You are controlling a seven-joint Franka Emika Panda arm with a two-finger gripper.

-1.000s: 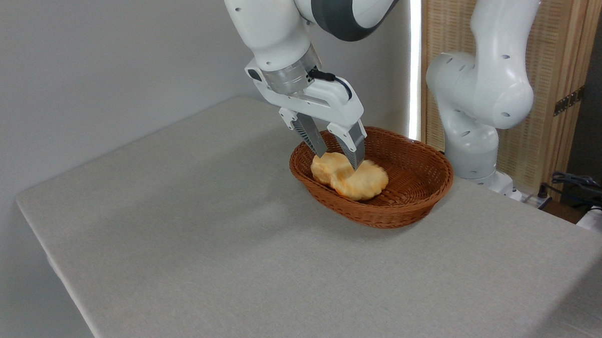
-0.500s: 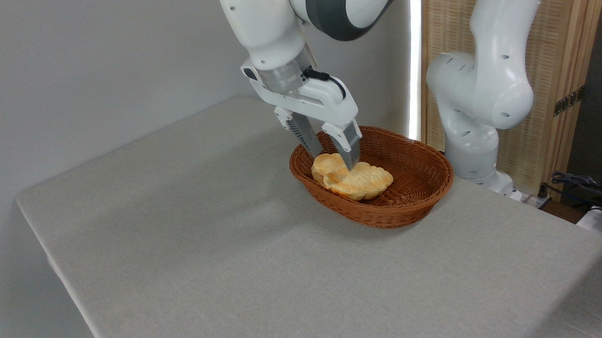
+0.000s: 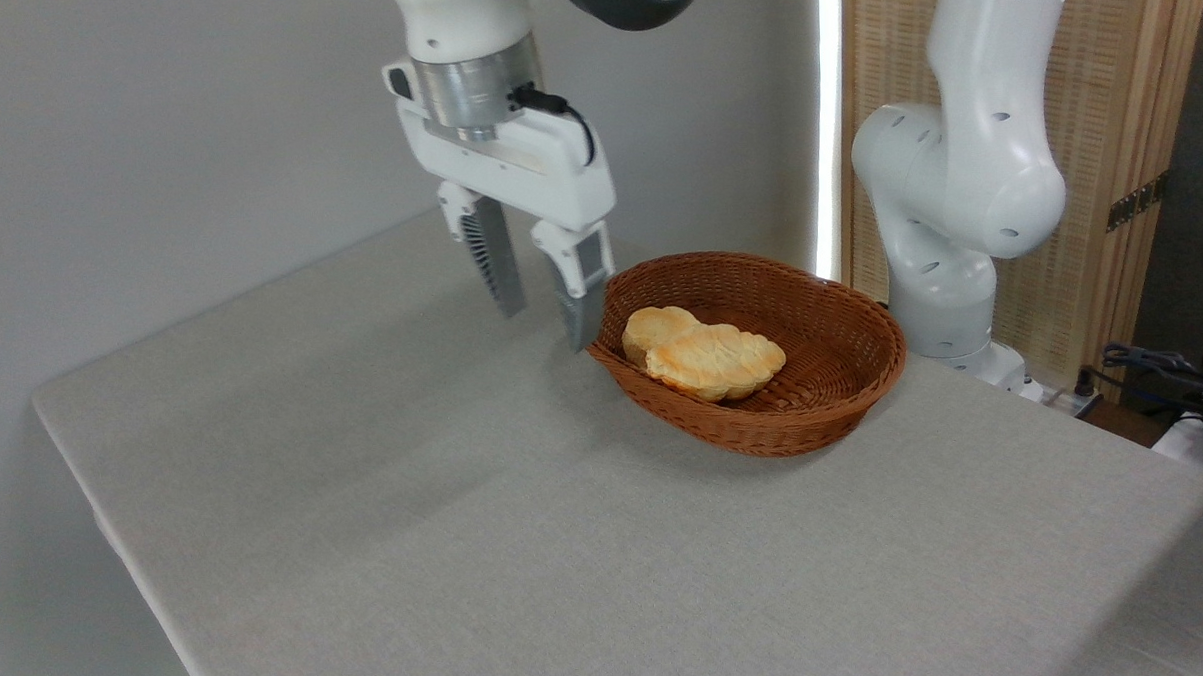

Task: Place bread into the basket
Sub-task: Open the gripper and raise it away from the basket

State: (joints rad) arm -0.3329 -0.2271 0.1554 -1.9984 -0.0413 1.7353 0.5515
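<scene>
The bread (image 3: 724, 362), a flat golden pastry with browner edges, lies inside the oval brown wicker basket (image 3: 777, 430) at the table's far right, resting in the left half of it. My gripper (image 3: 544, 328) hangs open and empty just left of the basket's rim, above the table, apart from the bread. Both fingers point down, and the right fingertip (image 3: 578, 341) stands close to the basket's left edge.
A small round pale bun (image 3: 653, 328) sits in the basket, touching the bread's left end. The arm's white base (image 3: 944, 266) stands behind the basket on the right. The grey table (image 3: 417, 505) stretches to the left and front, with edges at left and bottom.
My gripper let go of the bread, rose out of the basket and moved left past its rim. The bread settled flat in the basket.
</scene>
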